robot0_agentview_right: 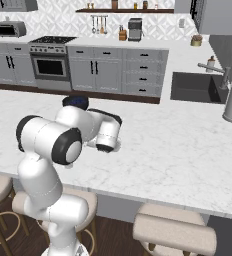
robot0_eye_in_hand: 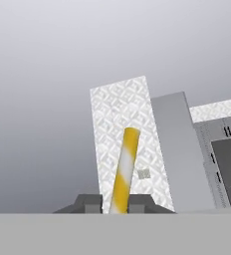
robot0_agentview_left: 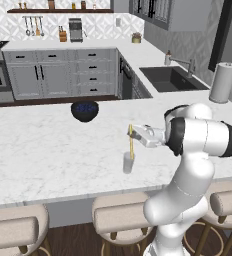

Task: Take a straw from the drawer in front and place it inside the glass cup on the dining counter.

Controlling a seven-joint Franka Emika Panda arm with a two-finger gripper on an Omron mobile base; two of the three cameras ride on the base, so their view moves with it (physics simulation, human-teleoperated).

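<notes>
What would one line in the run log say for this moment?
gripper: shut on straw | straw: upright, lower end in glass cup | cup: on dining counter | release: not yet

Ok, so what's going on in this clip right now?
The robot's gripper is shut on a yellow straw, holding it upright over the dining counter. The straw's lower end sits in the glass cup near the counter's front edge, so it hasn't been let go yet. A dark bowl sits farther back on the same counter.
</notes>
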